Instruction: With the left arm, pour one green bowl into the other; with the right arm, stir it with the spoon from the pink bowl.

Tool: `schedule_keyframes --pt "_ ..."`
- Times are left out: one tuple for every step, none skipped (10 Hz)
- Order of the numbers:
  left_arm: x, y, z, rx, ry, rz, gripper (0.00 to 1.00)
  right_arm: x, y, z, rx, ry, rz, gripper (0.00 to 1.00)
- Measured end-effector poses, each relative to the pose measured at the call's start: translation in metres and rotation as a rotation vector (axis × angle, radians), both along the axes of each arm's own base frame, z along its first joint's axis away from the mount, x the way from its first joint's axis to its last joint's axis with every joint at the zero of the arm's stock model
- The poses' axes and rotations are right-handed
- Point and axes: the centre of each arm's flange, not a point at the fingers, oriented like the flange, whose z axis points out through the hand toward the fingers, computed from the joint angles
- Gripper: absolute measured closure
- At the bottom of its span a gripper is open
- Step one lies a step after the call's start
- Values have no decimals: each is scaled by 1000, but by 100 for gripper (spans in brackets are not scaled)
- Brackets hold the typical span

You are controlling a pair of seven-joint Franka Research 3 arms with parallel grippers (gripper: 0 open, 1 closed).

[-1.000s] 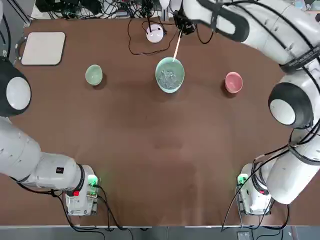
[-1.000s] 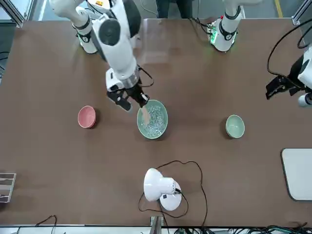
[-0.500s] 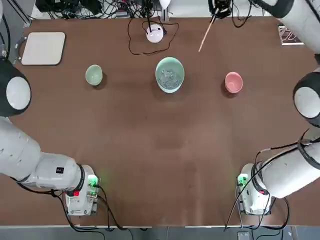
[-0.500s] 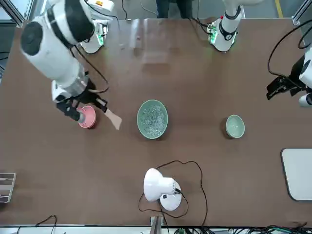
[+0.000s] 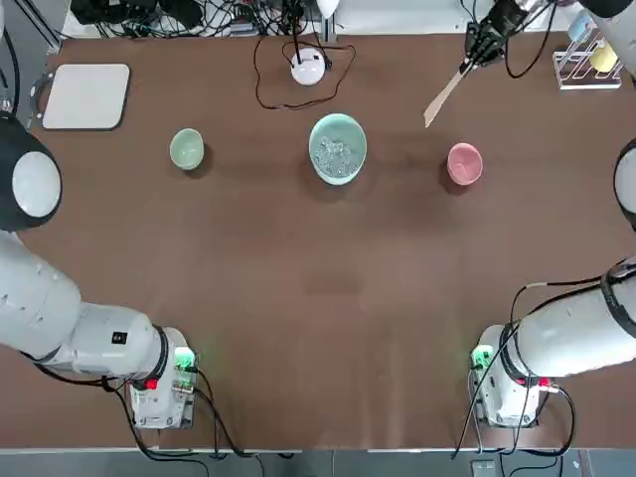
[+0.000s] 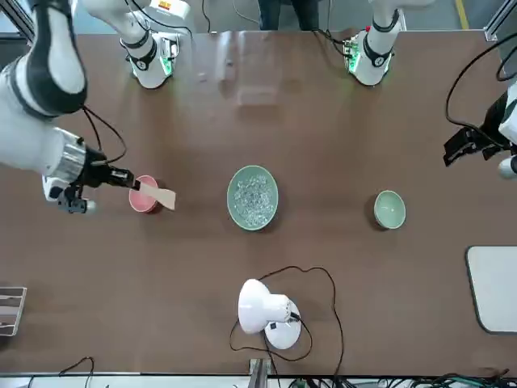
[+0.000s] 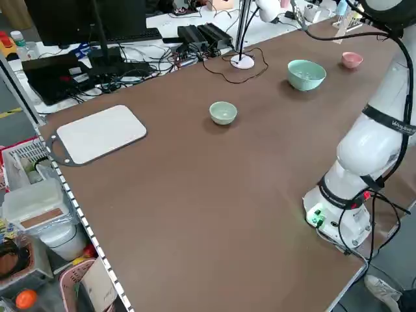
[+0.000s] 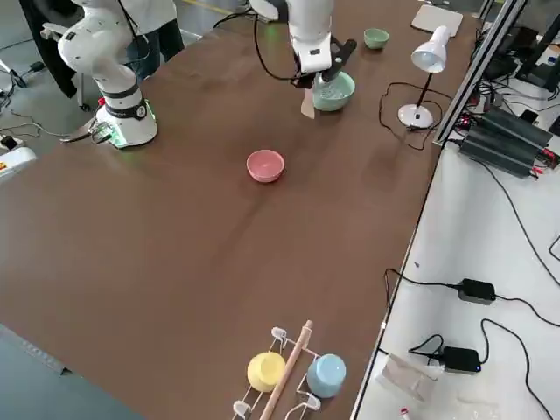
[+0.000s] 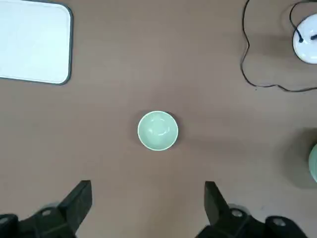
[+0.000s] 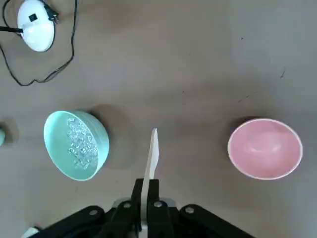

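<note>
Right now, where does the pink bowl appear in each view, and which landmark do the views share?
Top: the pink bowl is right, above mid-height.
Front: left, at mid-height.
Left side: upper right.
Right side: just above centre.
Left wrist: not in it.
Right wrist: right, below mid-height.
Shared landmark: round white lamp base.

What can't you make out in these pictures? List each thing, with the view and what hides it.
- Left gripper: the top view cuts it off at the left edge.
- Spoon's grip end: in the right wrist view, the right gripper's black fingers cover it.
- Small green bowl: mostly cut off by the right wrist view's left edge.
</note>
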Motion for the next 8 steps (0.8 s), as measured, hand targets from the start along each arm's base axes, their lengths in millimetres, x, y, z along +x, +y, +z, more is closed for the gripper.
schedule_keyframes --pt "0 -1 0 -5 -4 -1 0 -5 -28 -9 47 -5 27 95" --pt "0 -3 1 -6 -6 -5 0 -10 -54 -14 99 -18 48 95" --pt "0 -3 1 -10 -7 -4 0 -16 -77 -20 139 -38 63 95" --pt "0 -3 1 -20 -7 -2 0 -20 -92 -29 163 -48 69 95" --pt "0 -2 2 -28 -7 -1 0 -25 -101 -40 198 -57 70 95" --pt "0 -2 2 -37 -7 1 0 -29 -111 -56 255 -74 64 95" --pt "0 -3 2 -45 -7 1 0 -37 -127 -79 320 -94 44 95" --pt "0 -3 2 -46 -7 0 0 -47 -147 -101 359 -109 23 95"
